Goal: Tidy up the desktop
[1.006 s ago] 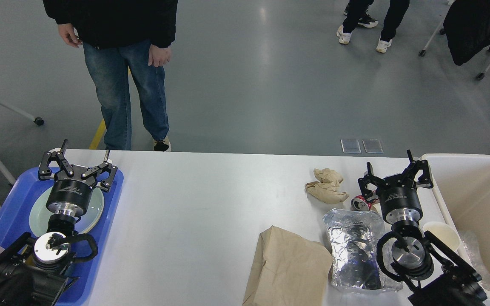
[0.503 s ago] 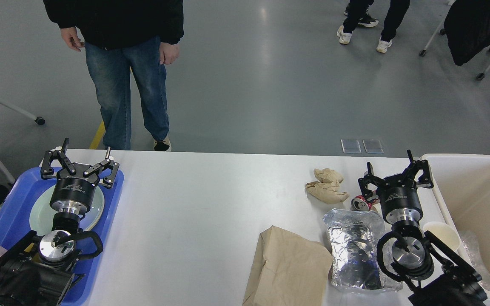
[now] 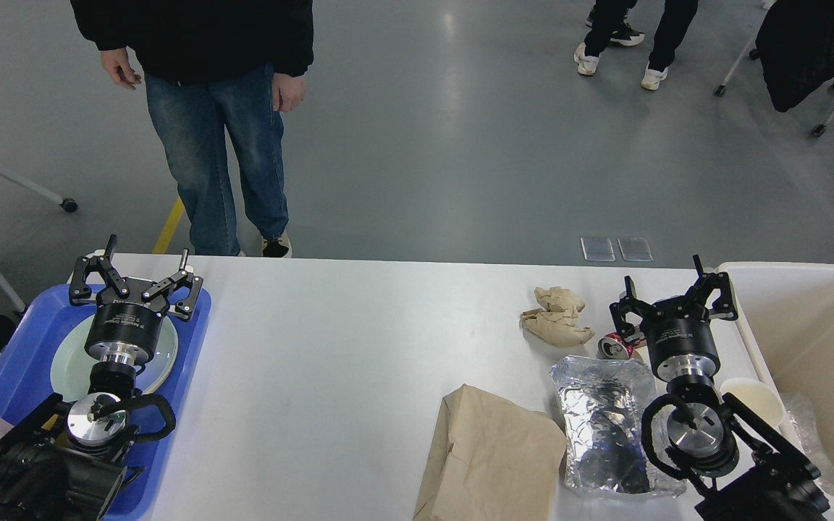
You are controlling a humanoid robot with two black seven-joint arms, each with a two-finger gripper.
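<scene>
The white worktop (image 3: 330,362) spreads between both sets of fingers. Left fingers (image 3: 136,278) hang released over the blue tray (image 3: 8,369); right fingers (image 3: 670,293) hang released just beside a crushed can (image 3: 612,346).

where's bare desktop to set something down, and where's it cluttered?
Free: the desktop between the blue tray and the paper bag, back to the far edge. Crowded: right side, where crumpled paper, can, foil and paper cup cluster around the right gripper beside the bin.
</scene>
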